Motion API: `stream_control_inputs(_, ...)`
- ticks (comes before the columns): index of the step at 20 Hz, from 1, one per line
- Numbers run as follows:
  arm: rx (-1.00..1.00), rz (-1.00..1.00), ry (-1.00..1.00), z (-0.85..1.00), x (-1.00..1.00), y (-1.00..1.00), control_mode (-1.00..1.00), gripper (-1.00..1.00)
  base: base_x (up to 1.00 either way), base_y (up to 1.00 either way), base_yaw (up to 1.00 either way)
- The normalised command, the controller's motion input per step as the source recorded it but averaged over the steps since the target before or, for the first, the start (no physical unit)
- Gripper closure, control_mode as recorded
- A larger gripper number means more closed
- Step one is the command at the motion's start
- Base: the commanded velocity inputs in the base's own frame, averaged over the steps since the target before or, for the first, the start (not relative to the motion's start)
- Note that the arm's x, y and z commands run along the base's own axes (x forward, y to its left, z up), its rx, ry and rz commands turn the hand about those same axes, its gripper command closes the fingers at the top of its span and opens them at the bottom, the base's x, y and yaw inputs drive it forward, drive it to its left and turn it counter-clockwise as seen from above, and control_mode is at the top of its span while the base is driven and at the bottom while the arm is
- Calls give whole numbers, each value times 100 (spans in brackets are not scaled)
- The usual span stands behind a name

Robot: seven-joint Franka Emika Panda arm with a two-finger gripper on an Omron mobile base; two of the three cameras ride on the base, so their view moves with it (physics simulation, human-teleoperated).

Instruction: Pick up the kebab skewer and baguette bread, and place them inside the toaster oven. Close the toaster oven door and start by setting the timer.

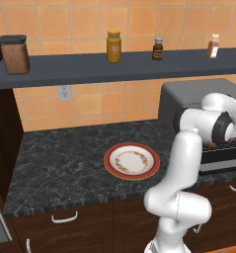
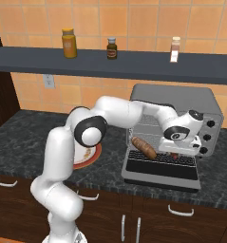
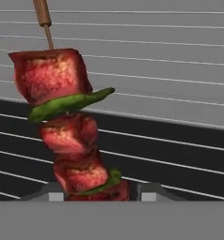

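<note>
Drawers: we see dark wood fronts w/ white handles (image 2: 180,210) along the bottom, nearest us.
Counter: black marbled top (image 1: 60,163) above them.
Plate: red-rimmed, patterned plate (image 1: 132,161) on the counter left of the oven; nothing lies on it. In the right base view the arm covers most of it.
Oven door: toaster oven door (image 2: 161,170) folded down flat, dark glass facing up, front edge out over the counter.
Baguette: baguette bread (image 2: 144,147) lies on the wire rack at the left of the opening, angled, just behind the door hinge.
Gripper: gripper (image 2: 174,154) sits at the right of the oven mouth, just above the rack, apart from the loaf.
Jaws: clamped on the lower end of the kebab skewer (image 3: 69,131); in the hand view we see grey finger tips flanking the bottom chunk, one either side.
Skewer: red meat chunks w/ green pepper slices between; stick w/ brown handle runs toward the top of the hand view, over the rack wires.
Oven: toaster oven (image 2: 176,102), grey rounded box, knobs down its right side.
Wall: orange tile w/ outlet (image 1: 64,92).
Shelf: dark shelf (image 1: 90,69) above, w/ brown canister (image 1: 14,54), yellow jar (image 1: 113,46), small dark bottle (image 1: 158,49), pale shaker (image 1: 213,46).
</note>
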Motion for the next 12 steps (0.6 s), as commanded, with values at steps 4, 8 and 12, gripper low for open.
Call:
stream_control_inputs(4, -11, -4, -6, -1, -16, 15, -100, -100, 0, 0, 0)
stream_control_inputs(8, -13, -3, -7, 1, 0, 9, -100, -100, 0, 0, 0)
stream_control_inputs(12, -11, -3, -3, 13, 0, 11, -100, -100, 0, 0, 0)
